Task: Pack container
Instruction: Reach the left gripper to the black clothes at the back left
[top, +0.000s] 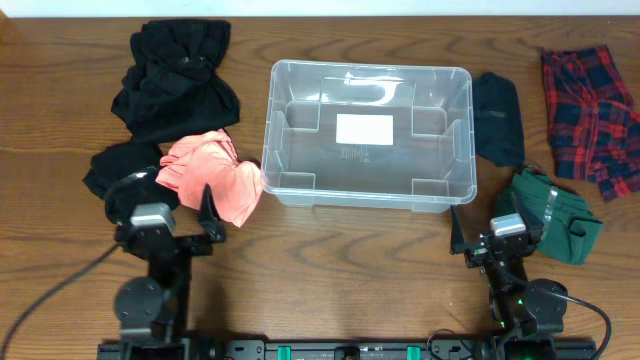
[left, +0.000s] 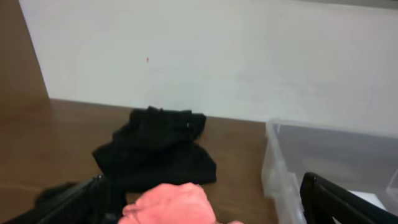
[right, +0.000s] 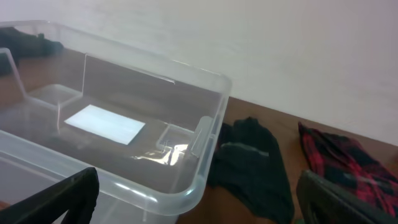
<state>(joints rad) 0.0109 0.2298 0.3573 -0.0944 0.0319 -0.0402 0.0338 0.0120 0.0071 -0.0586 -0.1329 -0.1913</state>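
Large clear rectangular plastic bin (top: 370, 67) sits mid-table, empty, clothing heaped either side. Likely light, stiff, slick-walled; if you must shift it, pinch rounded rim. Your left gripper (left: 202, 194) and right gripper (right: 199, 194) both spread wide, holding nothing.

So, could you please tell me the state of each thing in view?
container: upright, lidless, empty.
pink garment: crumpled, on the table.
black garment heap: crumpled, on the table.
dark garment: lying flat, right of container.
red plaid shirt: rumpled, on the table.
green garment: loosely folded, on the table.
left pincer: open, empty.
right pincer: open, empty.
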